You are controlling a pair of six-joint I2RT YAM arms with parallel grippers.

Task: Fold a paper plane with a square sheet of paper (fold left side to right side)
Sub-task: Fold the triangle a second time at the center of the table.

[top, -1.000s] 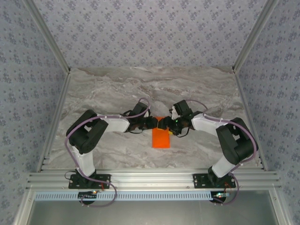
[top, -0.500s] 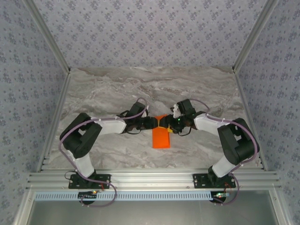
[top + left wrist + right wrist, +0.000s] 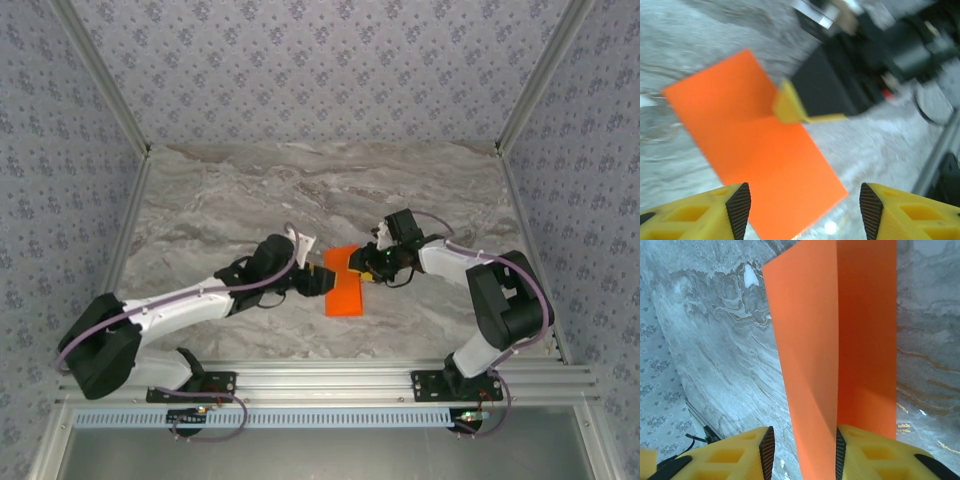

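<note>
over the last second the left arm had swung back toward the near left, and its left end effector (image 3: 805, 212) had gone from nearly shut to wide apart; it held nothing, its fingertips hanging just off the left edge of the square sheet of paper (image 3: 343, 285); that read as a release, so the left-to-right fold was probably laid and left to settle; the paper lay mid-bench (image 3: 250, 190) between the two arms, now a doubled narrow rectangle and not yet a dart; its long axis ran near to far, the far end leaning slightly right; with no nose formed it pointed nowhere in particular; at the far end the right end effector (image 3: 802, 452) had narrowed its jaws about a raised flap beside the lengthwise crease, yet a gap showed beside the flap, so it was not clamped.
</note>
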